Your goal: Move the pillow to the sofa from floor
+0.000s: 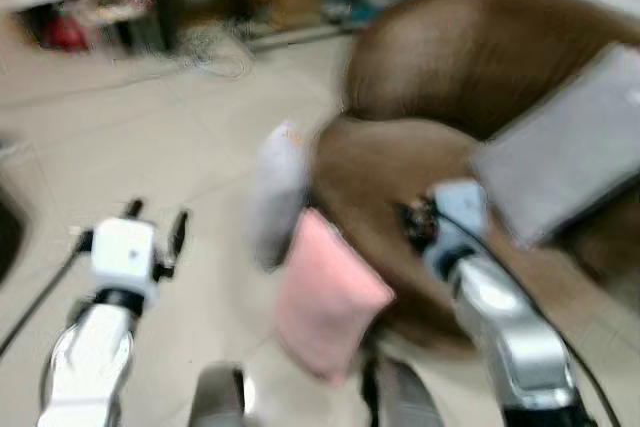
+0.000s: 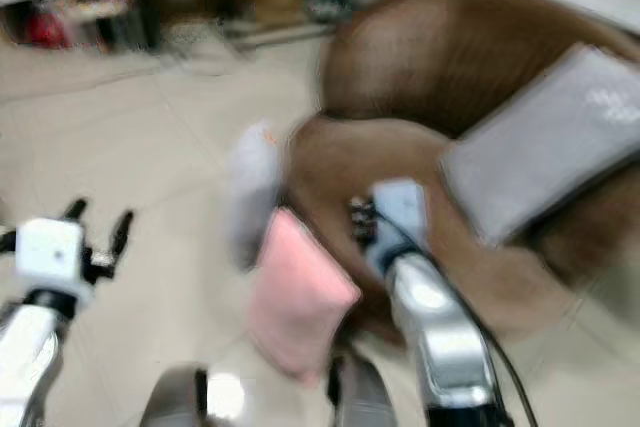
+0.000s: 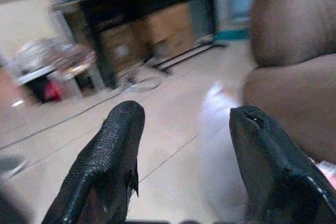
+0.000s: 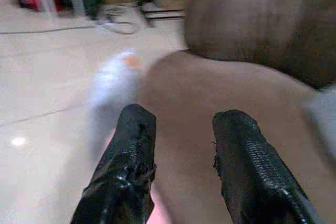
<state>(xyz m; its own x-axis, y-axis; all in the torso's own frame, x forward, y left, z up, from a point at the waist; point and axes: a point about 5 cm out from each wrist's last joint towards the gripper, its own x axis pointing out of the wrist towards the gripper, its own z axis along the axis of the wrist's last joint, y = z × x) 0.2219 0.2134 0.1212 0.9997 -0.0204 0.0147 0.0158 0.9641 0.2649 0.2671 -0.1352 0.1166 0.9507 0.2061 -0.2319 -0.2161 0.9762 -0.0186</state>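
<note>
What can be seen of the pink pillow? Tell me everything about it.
The pink pillow is a soft, plain, roughly square cushion that looks like fabric. It stands tilted on the pale tiled floor, leaning against the front of the brown sofa, just beside a pale grey pillow that also leans there. The picture is blurred, so seams or texture cannot be made out. Neither pincer touches it: the right pincer hovers over the sofa seat close by.

No legible text, labels, brands or numbers anywhere; all views motion-blurred. Pale marking on grey cushion, right of frame on brown sofa, too smeared to read.
</note>
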